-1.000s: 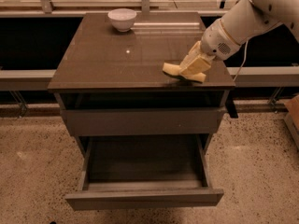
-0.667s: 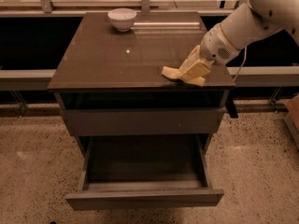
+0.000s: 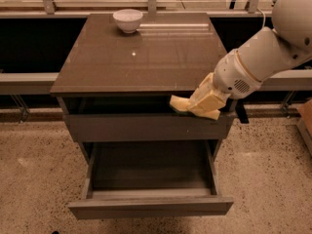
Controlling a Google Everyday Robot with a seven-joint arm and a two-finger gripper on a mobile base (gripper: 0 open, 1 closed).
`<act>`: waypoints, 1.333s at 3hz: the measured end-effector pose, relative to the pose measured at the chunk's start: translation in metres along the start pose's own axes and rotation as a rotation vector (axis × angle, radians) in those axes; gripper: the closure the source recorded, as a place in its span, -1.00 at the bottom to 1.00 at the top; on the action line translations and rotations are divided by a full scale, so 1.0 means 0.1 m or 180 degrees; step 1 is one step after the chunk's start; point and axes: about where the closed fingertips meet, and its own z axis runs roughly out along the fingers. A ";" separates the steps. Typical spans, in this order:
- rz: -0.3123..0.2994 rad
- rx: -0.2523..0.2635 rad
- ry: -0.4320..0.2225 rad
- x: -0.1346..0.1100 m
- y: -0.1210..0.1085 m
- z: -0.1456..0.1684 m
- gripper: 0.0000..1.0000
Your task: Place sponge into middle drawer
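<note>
My gripper (image 3: 199,105) is shut on the pale yellow sponge (image 3: 180,104) and holds it in the air just past the front right edge of the cabinet top, in front of the upper drawer front. The middle drawer (image 3: 150,206) is pulled open below, showing its dark shallow inside (image 3: 151,165). The sponge hangs above the drawer's right rear part. My white arm (image 3: 263,57) reaches in from the upper right.
A white bowl (image 3: 127,20) stands at the back of the brown cabinet top (image 3: 136,57). The shut upper drawer front (image 3: 141,126) sits above the open drawer. Speckled floor (image 3: 34,179) surrounds the cabinet. A metal rail runs behind it.
My gripper has carried the sponge off the cabinet top, forward and down, to just past the front edge above the open drawer.
</note>
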 end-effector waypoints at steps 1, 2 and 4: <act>0.0205 -0.0343 0.0137 0.30 0.36 0.54 1.00; 0.0205 -0.0343 0.0137 0.30 0.36 0.54 1.00; 0.0648 -0.0247 -0.0128 0.80 0.04 1.36 1.00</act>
